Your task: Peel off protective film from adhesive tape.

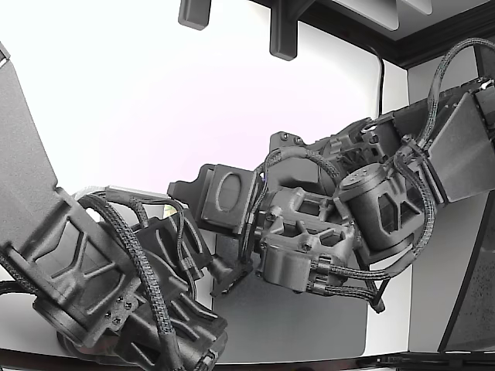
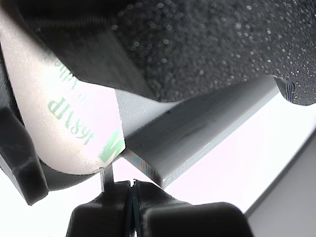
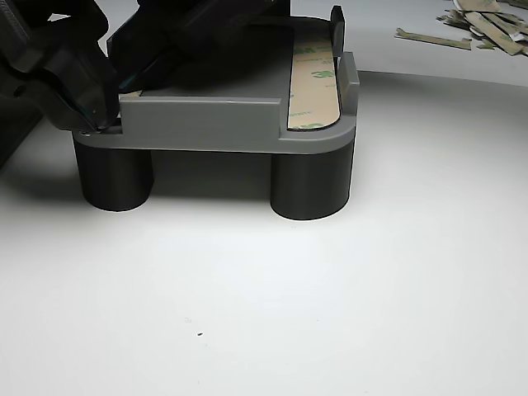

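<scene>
In the exterior view both arms fill the middle, hiding the fixture and the tape entirely. In the other view the gripper is cut off by the left and top edges, and it covers the left strip, so only the right strip shows. The peeled scraps at far right run off the frame. In the wrist view the film's green print is blurred and only partly readable; the fingers are cropped.
</scene>
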Controlling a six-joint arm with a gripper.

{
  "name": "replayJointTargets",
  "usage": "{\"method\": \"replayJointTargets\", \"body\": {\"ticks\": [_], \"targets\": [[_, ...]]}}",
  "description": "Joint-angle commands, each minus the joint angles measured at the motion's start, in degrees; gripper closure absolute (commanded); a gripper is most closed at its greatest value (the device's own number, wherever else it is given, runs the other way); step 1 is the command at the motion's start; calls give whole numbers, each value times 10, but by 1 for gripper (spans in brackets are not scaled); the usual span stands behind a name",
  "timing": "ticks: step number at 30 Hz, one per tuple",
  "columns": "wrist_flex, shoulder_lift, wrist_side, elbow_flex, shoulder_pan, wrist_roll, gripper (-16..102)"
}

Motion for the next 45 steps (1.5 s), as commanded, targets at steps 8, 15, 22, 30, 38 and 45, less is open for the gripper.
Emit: {"method": "replayJointTargets", "body": {"ticks": [8, 15, 22, 30, 38, 45], "targets": [[-18, 10, 9, -5, -9, -5, 97], [-18, 9, 9, -7, -9, -3, 97], [-19, 9, 9, -6, -9, 0, 97], [-20, 10, 8, -5, -9, 0, 97], [-22, 10, 8, -4, -9, 0, 97], [-27, 9, 10, -3, -9, 4, 97]]}}
